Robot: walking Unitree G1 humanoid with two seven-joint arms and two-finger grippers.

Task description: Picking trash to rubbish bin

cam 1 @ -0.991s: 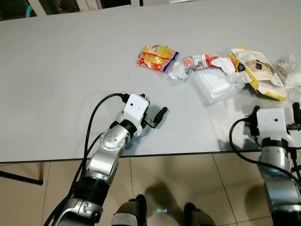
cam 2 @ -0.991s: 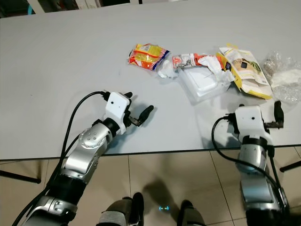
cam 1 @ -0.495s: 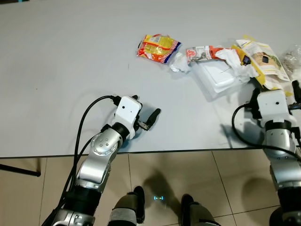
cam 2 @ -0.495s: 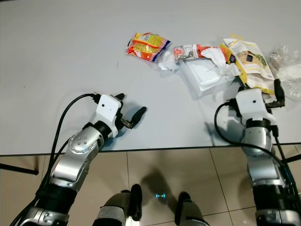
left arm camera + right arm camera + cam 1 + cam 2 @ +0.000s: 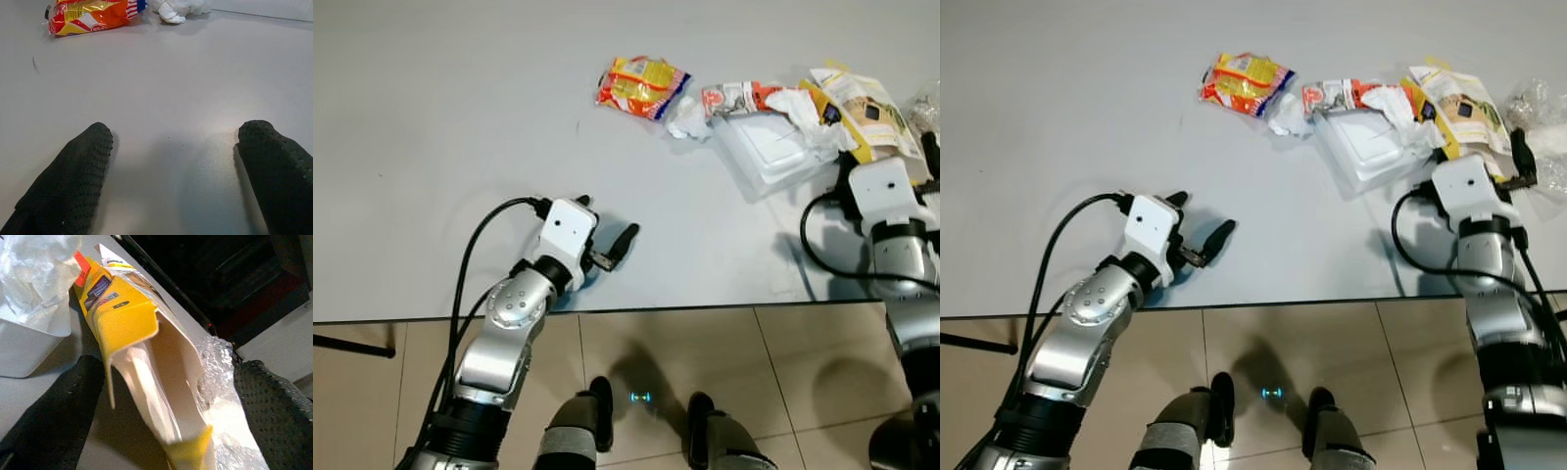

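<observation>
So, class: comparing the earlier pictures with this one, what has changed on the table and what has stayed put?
The right gripper has moved forward to the yellow carton, its open fingers now straddling the carton's open end. Nothing was grasped. The left gripper stays open on the table, and the trash lies unmoved.

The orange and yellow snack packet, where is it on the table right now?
The snack packet lies on the far part of the grey table, at the left end of the litter, beside a crumpled white tissue and well beyond the left gripper.
</observation>
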